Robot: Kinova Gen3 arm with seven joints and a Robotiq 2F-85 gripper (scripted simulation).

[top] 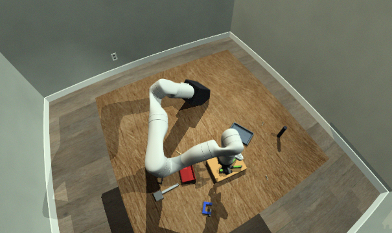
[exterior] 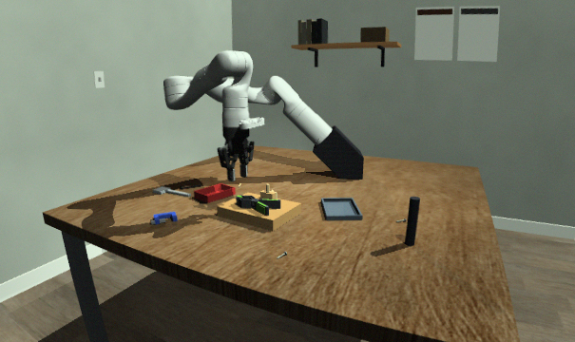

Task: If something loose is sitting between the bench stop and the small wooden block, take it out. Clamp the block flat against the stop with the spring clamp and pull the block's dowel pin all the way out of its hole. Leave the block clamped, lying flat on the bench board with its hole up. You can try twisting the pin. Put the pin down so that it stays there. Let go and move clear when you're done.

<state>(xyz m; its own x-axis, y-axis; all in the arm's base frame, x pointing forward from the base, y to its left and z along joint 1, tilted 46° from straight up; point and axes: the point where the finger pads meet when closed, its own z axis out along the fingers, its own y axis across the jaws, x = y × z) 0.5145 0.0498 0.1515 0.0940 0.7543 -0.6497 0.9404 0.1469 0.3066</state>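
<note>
Flanking bench board (exterior: 249,216) — red tray (exterior: 214,193), blue tray (exterior: 341,209)

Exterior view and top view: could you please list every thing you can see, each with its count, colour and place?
table: one, brown wood, middle of the room
board: one, light wood, on the table under the arm
block: one, light wood, on the board, pin standing in it
clamp: one, black and green, on the board beside the block
red tray: one, left of the board
blue-grey tray: one, right of the board
hammer: one, grey, past the red tray
blue clamp: one, near the table's front-left edge
cylinder: one, black, upright, right side
screws: two seen, grey, loose on the table
shelf: one, brown, back wall
arm: one, white, black base
pincer: one, black, open, above the board
</note>
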